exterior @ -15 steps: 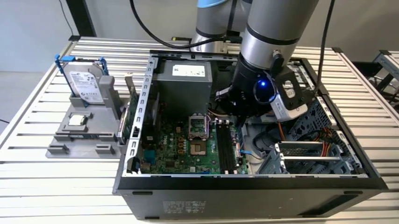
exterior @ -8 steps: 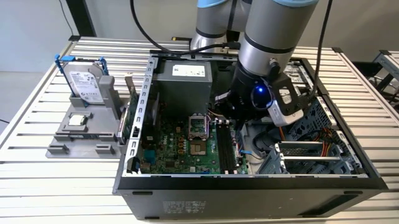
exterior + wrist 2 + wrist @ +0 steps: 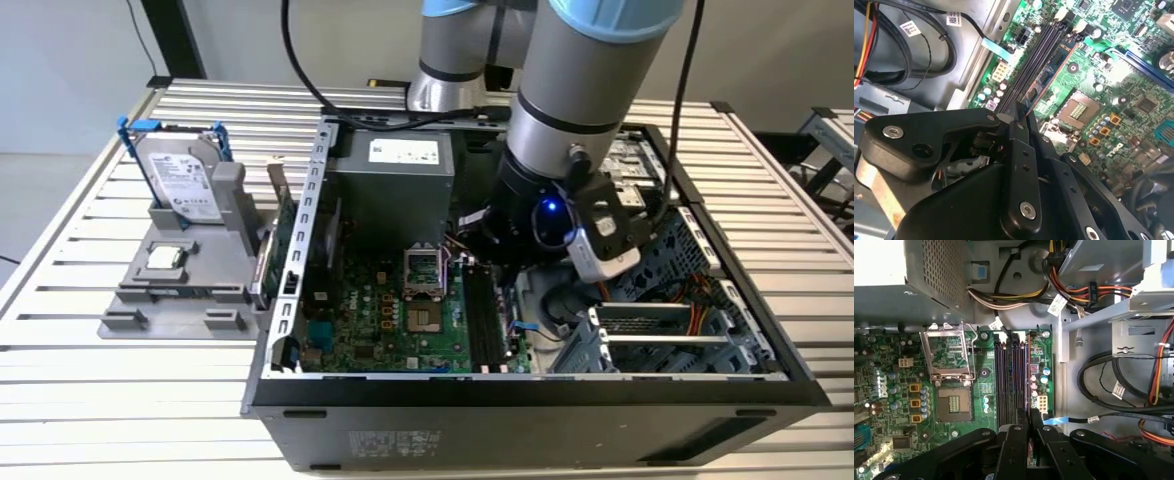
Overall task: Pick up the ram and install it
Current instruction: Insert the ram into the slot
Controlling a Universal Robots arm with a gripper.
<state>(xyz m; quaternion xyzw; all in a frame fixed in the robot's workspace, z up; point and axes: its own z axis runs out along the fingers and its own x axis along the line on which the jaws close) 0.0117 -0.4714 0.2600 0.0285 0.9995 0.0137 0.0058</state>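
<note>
- Ram [image 3: 1029,102]: appeared edge-on as 1 thin brownish strip between the gripper's tips. It sat inside the open computer case [image 3: 320,180], directly over the memory slots [image 3: 1011,385] and beside the empty processor socket [image 3: 954,400]. Whether its lower edge had entered a slot could not be told.
- Handling, as judged: light, stiff, thin and brittle, with the chips and contact edge best left untouched. The hold belongs on the 2 flat faces, near the upper edge and mid-length, so the stick cannot pivot.
- Gripper [image 3: 1029,414]: fingers were drawn together, apparently clamped on the ram's faces, in line with the slots.
- Surroundings: on the exterior view's left, outside the case, a grey fixture [image 3: 174,295] carried a hard drive [image 3: 180,180] and a processor chip [image 3: 166,258]. A green board [image 3: 283,245] stood on edge beside the fixture; its identity was unclear.
</note>
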